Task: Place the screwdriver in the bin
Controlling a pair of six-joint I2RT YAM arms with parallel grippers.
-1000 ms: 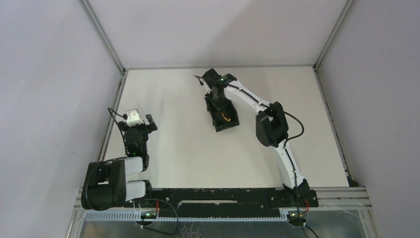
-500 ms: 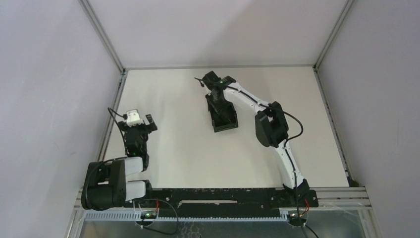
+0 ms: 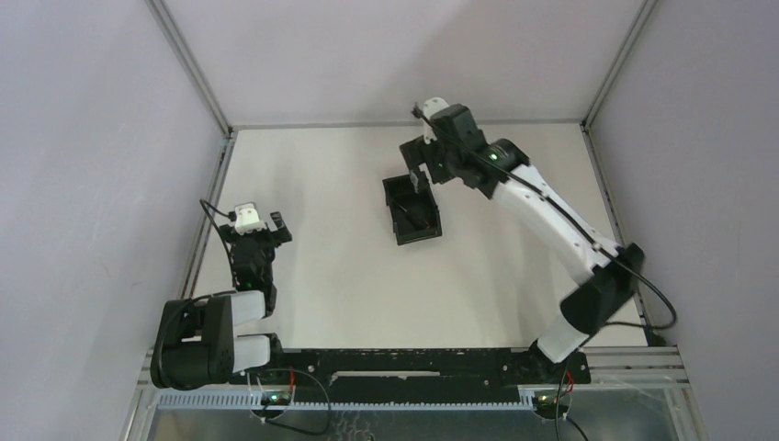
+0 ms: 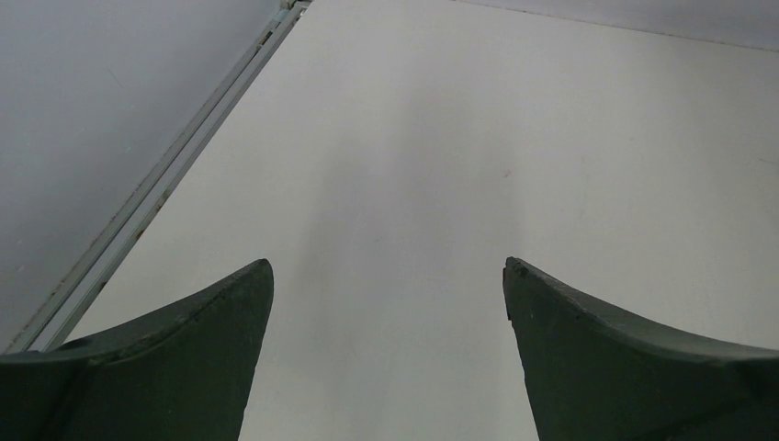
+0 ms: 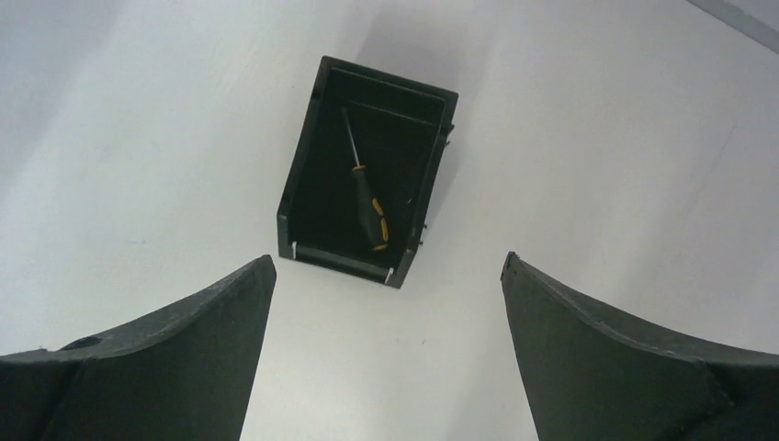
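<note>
The black bin (image 5: pixel 299 170) stands on the white table, and the screwdriver (image 5: pixel 369 200) lies inside it on the floor, its yellow and black handle toward the near wall and its thin shaft pointing to the far wall. My right gripper (image 5: pixel 388 264) hangs open and empty, high above the table just short of the bin. In the top view the right gripper (image 3: pixel 422 173) hovers over the far right corner of the bin (image 3: pixel 418 238). My left gripper (image 4: pixel 388 266) is open with only bare table between its fingers, far to the left (image 3: pixel 260 221).
Metal frame rails (image 3: pixel 207 207) run along the table's left, back and right edges, with grey walls behind them. The right arm's elbow (image 3: pixel 597 299) sits low at the right. White table surface lies all round the bin.
My right gripper has opened and let go of the screwdriver, which now lies in the bin. The gripper has risen and drawn back to the right; the elbow swung right. The left arm is still.
</note>
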